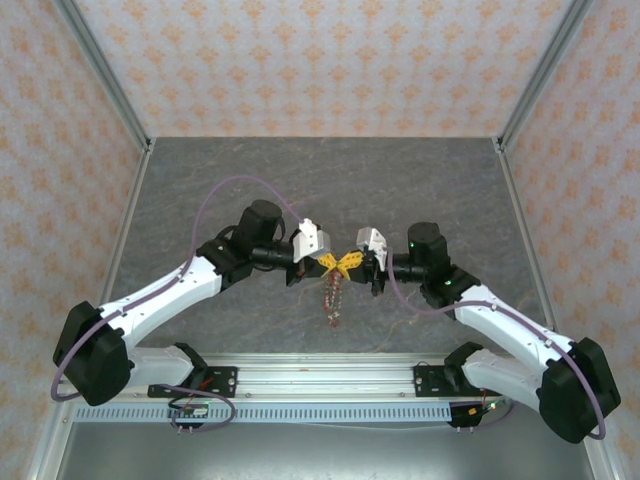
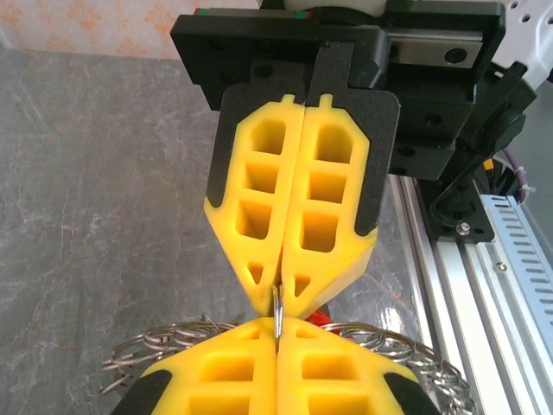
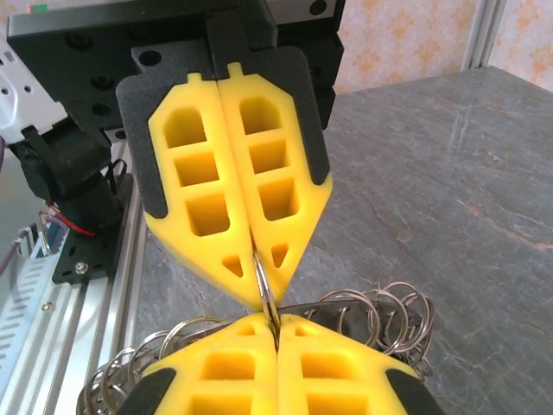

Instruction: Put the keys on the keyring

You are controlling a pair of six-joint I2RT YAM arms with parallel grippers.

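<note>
ARMS MEET OVER THE RING: above the table (image 1: 200, 200), the L pincer (image 2: 277, 327) and R pincer (image 3: 275, 322) stood nose to nose. Both were clenched, jaws pressed flat w/ no gap, each nipping the same thin steel loop that ran straight btwn their tips. That loop appeared to belong to the keyring (image 3: 389, 303), whose coiled wire rings fanned out to either side just below the R pincer's tips. In the overhead view it hung as a short bunch directly under the point where the two pincers met. Of the keys (image 2: 321, 318) little could be told: a red fleck just beside the L pincer's tips, prob. one tag, w/ the rest lost in the bunch. Step in hand, as judged: mid-threading, both arms steadying the ring so a key could be worked on or round it. How many keys were already on could not be told. The next move would prob. call for one pincer to hold its pinch while the other let go and took a key, or a spot further along the wire. It would need to be small & slow, tips kept in line, since the wire looked thin & springy and could slip from the yellow pads, dropping the bunch below both pincers.
</note>
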